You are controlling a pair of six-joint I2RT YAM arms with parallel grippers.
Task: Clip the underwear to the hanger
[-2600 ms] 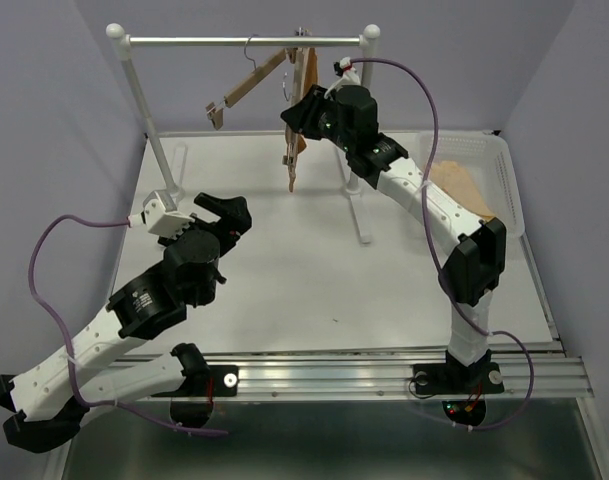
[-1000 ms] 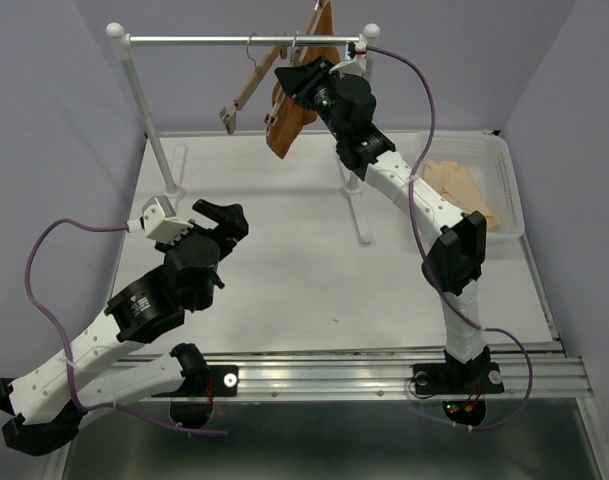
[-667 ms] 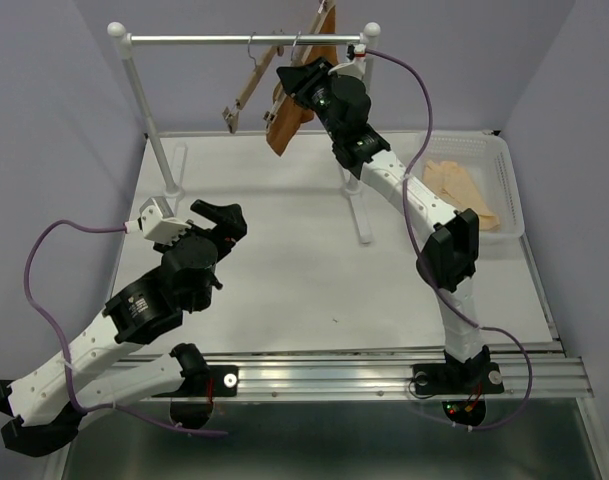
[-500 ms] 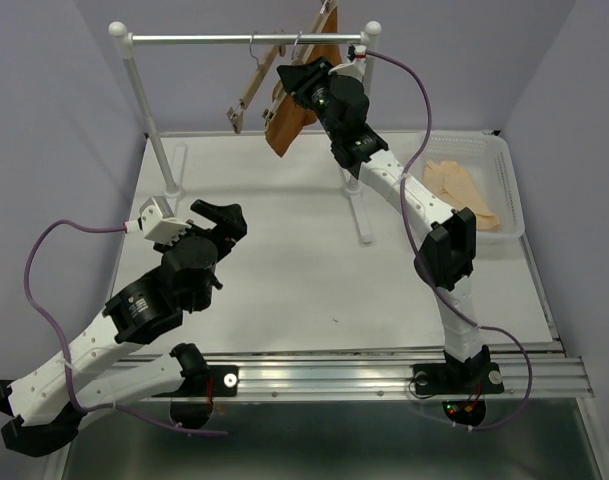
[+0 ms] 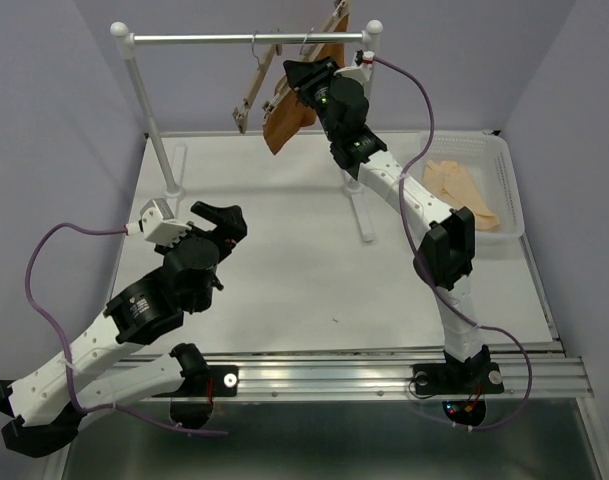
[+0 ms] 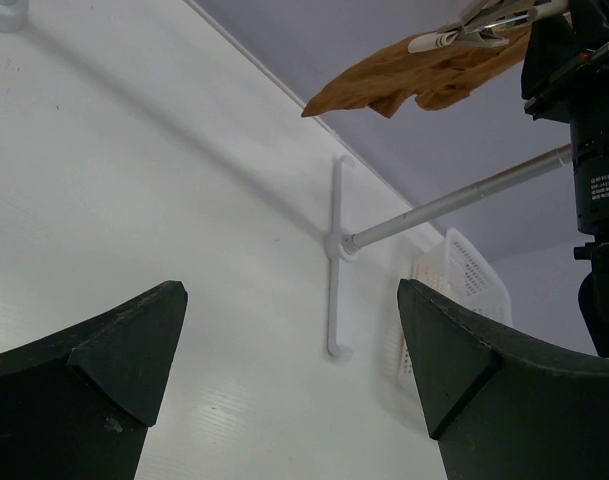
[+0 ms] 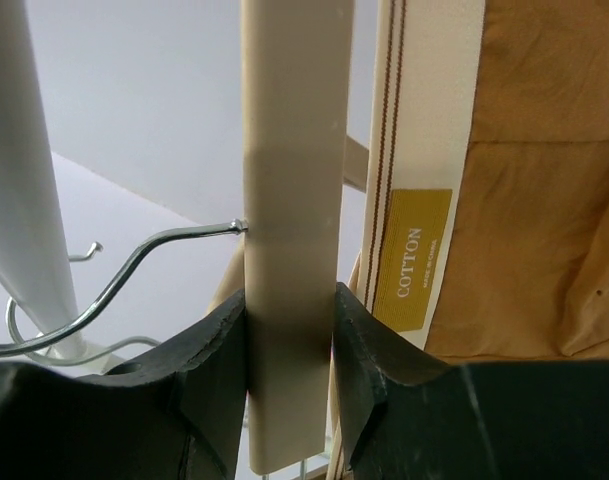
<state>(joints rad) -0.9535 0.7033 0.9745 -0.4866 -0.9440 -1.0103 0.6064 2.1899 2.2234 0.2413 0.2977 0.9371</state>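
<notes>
The right gripper is clamped on the pale wooden bar of the hanger, one finger on each flat face. This hold near the wire hook probably lets the arm carry and turn the whole hanger at the rail without touching the cloth. The rack stands along the far edge of the bench, and the hanger is held high at the right end of the rail, above the far edge and right of its middle.

The underwear hangs from the hanger, its beige waistband lying just beside the bar and parallel to it. In the left wrist view a clip appears to bite the cloth at the lower end. The other clip is also visible.

The bar's long axis is steeply tilted, not level. Its upper end points up and right toward the rail's right knob, and its lower end points down and left toward the second hanger, which also slants off the rail. The hook reaches toward the rail, though it cannot be told whether it is seated.

The left gripper hovers over the left half of the bench with its jaws spread wide and holds nothing. It looks parked clear of the work.
</notes>
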